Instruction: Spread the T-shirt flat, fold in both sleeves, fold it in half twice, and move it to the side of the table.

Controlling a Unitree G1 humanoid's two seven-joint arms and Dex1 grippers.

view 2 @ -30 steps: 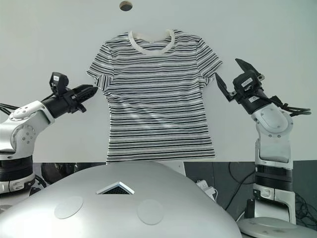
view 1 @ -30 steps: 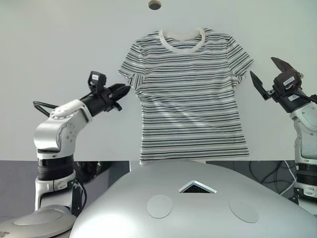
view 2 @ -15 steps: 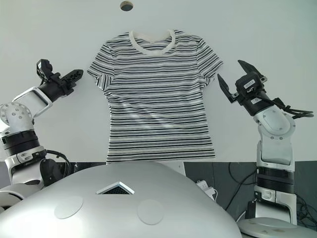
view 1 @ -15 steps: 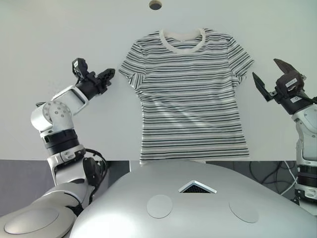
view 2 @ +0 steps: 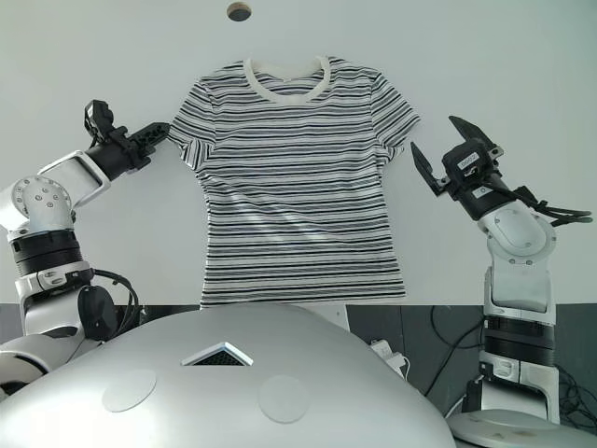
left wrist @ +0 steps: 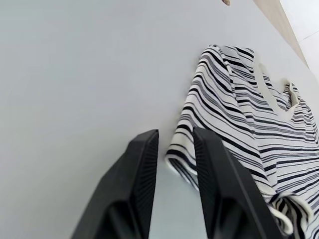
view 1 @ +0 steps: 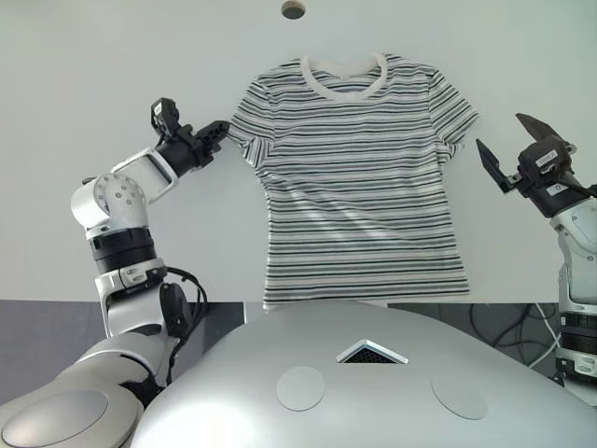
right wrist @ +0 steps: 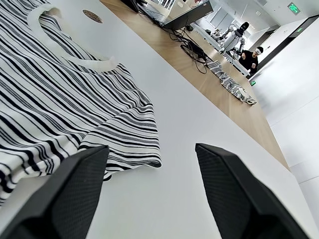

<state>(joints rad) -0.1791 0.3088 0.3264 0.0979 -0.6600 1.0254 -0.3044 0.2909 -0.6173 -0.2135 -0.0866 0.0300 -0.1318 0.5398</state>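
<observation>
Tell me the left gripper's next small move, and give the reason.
Probably ease the left gripper forward and close it on the hem of the sleeve nearest it. The black-and-white striped cotton T-shirt already lies flat on the white table with both sleeves unfolded, and the slightly parted fingers sit right at that sleeve's edge.

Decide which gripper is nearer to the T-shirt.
Left. The left gripper sits right at the edge of the T-shirt, at the sleeve on that side, fingers slightly parted. The right gripper, wide open, hangs beside the opposite sleeve with bare table between them.
</observation>
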